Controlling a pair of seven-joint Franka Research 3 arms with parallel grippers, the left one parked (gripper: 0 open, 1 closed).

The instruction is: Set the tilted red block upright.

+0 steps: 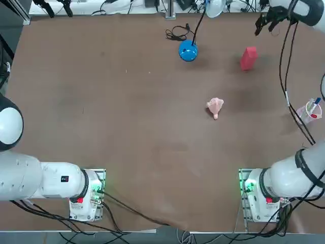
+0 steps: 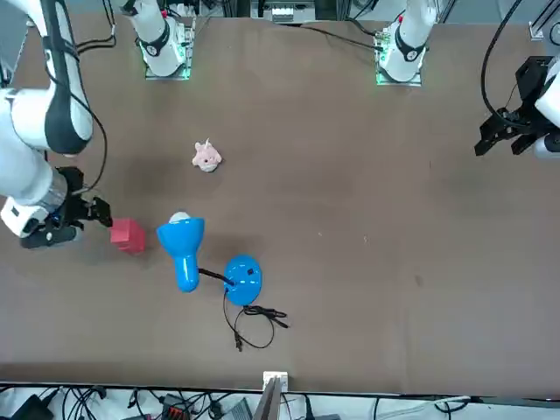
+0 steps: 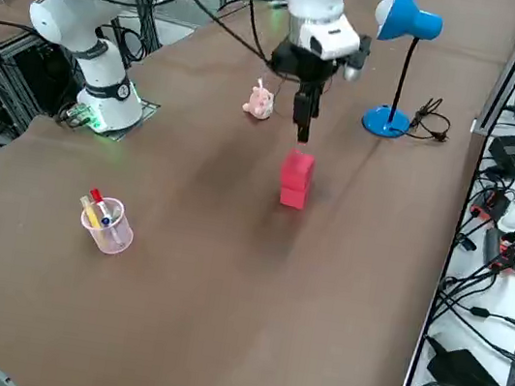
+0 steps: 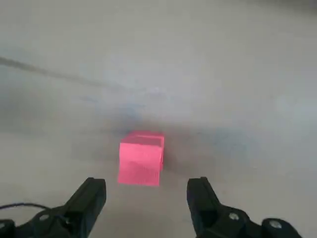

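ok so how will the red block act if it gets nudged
The red block looks stiff, with flat faces and crisp edges, so it probably won't squash. Those flat sides suggest it would slide or tip over rather than roll.

No legible text, label, brand, number or sign is being presented on any surface, whether near the pincer or well apart from it.
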